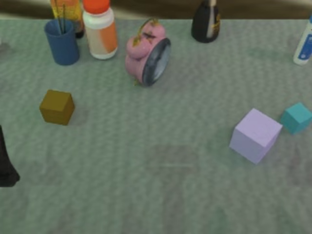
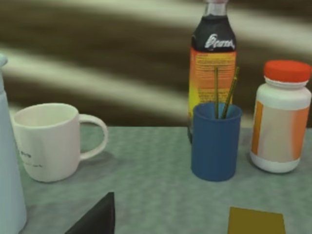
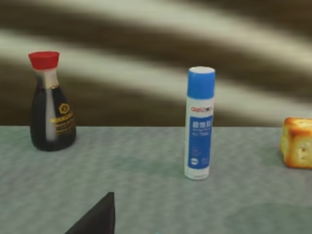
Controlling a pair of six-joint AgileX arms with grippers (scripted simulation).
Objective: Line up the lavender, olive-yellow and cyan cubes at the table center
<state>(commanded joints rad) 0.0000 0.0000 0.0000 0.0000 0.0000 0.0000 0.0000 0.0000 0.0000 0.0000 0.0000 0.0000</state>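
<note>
Though rigid and light, best pinched across flat opposite faces: olive-yellow cube (image 1: 57, 107) near desk's left edge, lavender cube (image 1: 255, 135) and cyan cube (image 1: 296, 117) by right edge. Wrist views: finger states unclear.

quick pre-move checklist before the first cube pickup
1. Lavender cube free to grasp: ok, nothing on it, on the table's right.
2. Cyan cube apart from the lavender one: cannot tell, they sit very close.
3. Olive-yellow cube clear of blue cup: ok.
4. Table center free for the line: ok; pink alarm clock stands behind it.
5. Left end effector open: cannot tell.
6. Right end effector in top view: not ok.
</note>
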